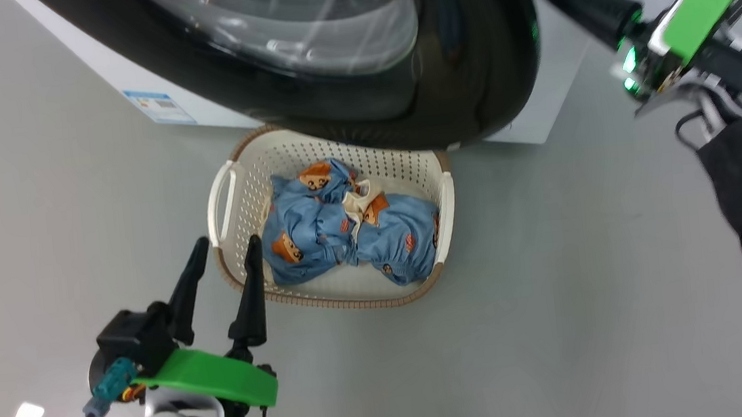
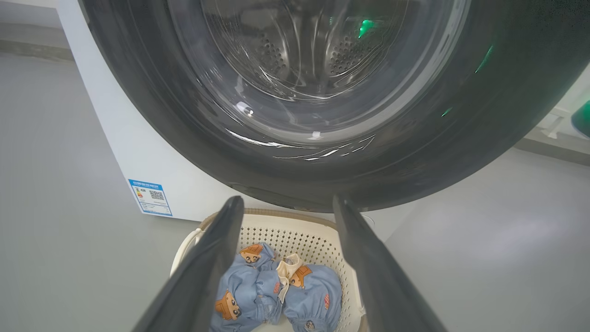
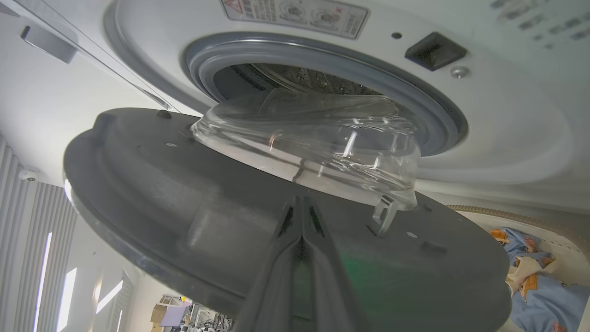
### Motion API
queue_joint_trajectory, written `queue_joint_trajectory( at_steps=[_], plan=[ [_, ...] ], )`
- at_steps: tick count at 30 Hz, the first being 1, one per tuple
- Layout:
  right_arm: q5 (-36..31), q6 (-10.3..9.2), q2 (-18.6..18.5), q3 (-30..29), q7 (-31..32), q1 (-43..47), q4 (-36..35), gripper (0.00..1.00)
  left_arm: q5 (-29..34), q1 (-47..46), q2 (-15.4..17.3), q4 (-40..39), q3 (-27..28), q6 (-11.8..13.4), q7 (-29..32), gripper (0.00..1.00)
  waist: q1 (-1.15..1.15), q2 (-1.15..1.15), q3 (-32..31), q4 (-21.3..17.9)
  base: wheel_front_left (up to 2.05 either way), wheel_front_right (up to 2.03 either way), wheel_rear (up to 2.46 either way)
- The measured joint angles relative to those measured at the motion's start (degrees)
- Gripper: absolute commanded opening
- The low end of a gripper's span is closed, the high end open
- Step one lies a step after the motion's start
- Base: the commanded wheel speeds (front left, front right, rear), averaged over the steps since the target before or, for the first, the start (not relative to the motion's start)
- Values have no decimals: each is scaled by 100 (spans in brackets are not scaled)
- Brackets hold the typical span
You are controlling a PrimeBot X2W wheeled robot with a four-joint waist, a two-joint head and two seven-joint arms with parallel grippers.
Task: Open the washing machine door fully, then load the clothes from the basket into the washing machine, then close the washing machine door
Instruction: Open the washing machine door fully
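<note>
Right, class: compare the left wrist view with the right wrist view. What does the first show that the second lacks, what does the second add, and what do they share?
Left wrist view, not the right: the blue energy label, the washing machine door's glossy outer face, and the open left gripper near the basket. Right wrist view, not the left: the grey-blue gasket, the door's grey inner face with its bulging glass bowl, and the shut right gripper at that face. Both: the door, the basket's clothes and the white washing machine.
</note>
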Motion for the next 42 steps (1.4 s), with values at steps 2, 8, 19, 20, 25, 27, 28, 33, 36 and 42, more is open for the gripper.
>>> queue_joint_trajectory(
  at_steps=[2, 8, 19, 20, 25, 27, 28, 33, 36, 42],
  plan=[
    [0, 0, 58, 23, 40, 132, -38, 0, 1, 85, 8, 9, 34, 0, 0, 100, 0, 0, -89, -15, 0, 0, 0],
    [0, 0, 180, 57, 167, 453, -209, 0, 41, 254, 32, 16, 67, 0, 0, 100, 0, 0, -352, -34, 0, 0, 0],
    [-1, -1, 324, 132, 321, 950, -401, 0, 63, 557, 46, 10, 156, 0, 0, 100, 0, 0, -700, 27, 0, 0, 0],
    [-1, -1, 348, 137, 337, 981, -401, 0, 63, 564, 46, 10, 163, 0, 0, 100, 0, 0, -725, 37, 0, 0, 0],
    [-41, -1, 459, 232, 450, 1129, -492, 0, 115, 591, 46, 7, 171, 0, 0, 100, 0, 0, -822, 100, 0, 0, 0],
    [-41, -1, 514, 252, 474, 1207, -542, 0, 122, 651, 46, 5, 175, 0, 0, 100, 0, 0, -858, 128, 0, 0, 0],
    [-41, -1, 538, 264, 492, 1239, -554, 0, 126, 682, 46, 8, 175, 0, 0, 100, 0, 0, -879, 141, 0, 0, 0],
    [-42, -1, 616, 371, 592, 1424, -661, 0, 137, 736, 47, 2, 196, 0, 0, 100, 0, 0, -988, 215, 0, 0, 0],
    [-48, -1, 699, 428, 650, 1550, -750, 0, 140, 842, 48, 0, 219, 0, 0, 100, 0, 0, -1048, 275, 0, 0, 0],
    [-85, -1, 867, 583, 764, 1768, -900, 0, 156, 927, 51, -14, 245, 0, 0, 100, 0, 0, -1159, 413, 0, 0, 0]
  ],
)
